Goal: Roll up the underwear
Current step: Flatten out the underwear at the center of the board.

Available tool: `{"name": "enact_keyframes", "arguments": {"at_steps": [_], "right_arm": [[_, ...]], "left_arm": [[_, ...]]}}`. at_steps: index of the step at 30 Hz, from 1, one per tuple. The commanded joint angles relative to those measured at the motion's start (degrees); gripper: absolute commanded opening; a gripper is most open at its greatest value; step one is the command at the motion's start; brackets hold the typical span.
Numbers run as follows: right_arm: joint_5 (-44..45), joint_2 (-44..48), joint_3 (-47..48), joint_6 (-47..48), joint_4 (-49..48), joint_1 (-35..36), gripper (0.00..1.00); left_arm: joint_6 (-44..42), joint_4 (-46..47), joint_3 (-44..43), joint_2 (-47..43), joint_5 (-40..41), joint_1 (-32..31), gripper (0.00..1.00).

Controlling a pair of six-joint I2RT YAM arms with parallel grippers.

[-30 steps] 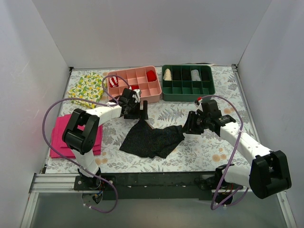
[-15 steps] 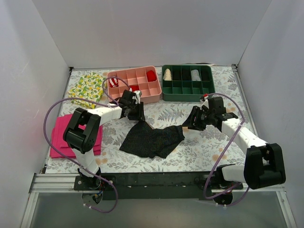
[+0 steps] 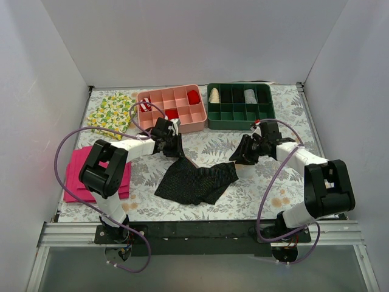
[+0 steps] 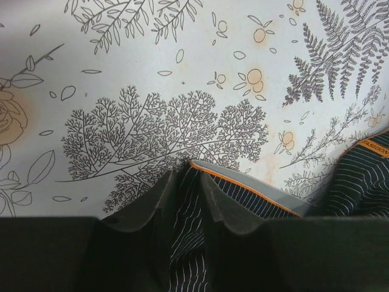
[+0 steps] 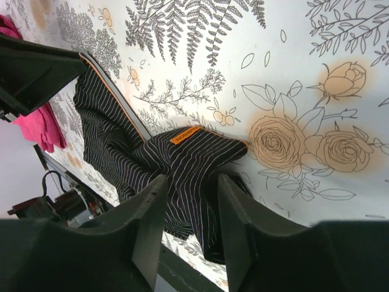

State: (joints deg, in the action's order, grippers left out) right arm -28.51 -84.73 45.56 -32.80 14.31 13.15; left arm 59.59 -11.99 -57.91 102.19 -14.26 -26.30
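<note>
The underwear (image 3: 194, 182) lies limp mid-counter, toward the near edge: light, floppy cloth, best held by its firmer waistband (image 4: 243, 184). Beyond, the left gripper (image 4: 187, 177) pinches its far-left corner; the right gripper (image 5: 191, 182) is closing on the bunched right corner.

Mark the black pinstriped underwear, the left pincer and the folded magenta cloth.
black pinstriped fabric underwear (image 3: 194, 182), top external view, centre of the fabric.
left pincer (image 4: 189, 182), left wrist view, midway between its fingertips.
folded magenta-pink cloth (image 3: 73, 176), top external view, its bare left part.
</note>
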Motion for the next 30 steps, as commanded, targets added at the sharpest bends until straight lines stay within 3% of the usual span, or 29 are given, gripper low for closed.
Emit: {"name": "enact_keyframes", "arguments": {"at_steps": [1, 4, 8, 9, 11, 21, 30], "right_arm": [[-1.6, -1.8, 3.2, 0.3, -2.5, -0.1, 0.43], [-1.8, -3.7, 4.4, 0.9, -1.0, -0.1, 0.4], [-3.0, -4.0, 3.7, 1.2, -2.0, -0.1, 0.13], [-3.3, -3.9, 3.7, 1.4, -2.1, -0.1, 0.08], [-3.7, -3.8, 3.7, 2.0, -2.1, -0.1, 0.01], [-2.3, 4.2, 7.3, 6.5, -0.2, -0.1, 0.01], [-2.0, 22.3, 12.0, 14.0, 8.1, 0.0, 0.01]], "left_arm": [[0.4, -0.6, 1.0, -4.7, -0.7, 0.1, 0.19], [0.6, -0.5, 1.3, -5.1, -0.7, 0.1, 0.14], [0.8, -0.5, 1.1, -5.0, -1.0, 0.1, 0.06], [0.8, -0.5, 1.1, -5.1, -1.1, 0.1, 0.0], [1.0, -0.5, 1.1, -5.2, -1.2, 0.1, 0.0], [2.1, -4.1, -0.8, -12.9, 1.8, 0.1, 0.0], [6.3, -16.0, -3.5, -33.5, 5.2, 0.0, 0.0]]}}
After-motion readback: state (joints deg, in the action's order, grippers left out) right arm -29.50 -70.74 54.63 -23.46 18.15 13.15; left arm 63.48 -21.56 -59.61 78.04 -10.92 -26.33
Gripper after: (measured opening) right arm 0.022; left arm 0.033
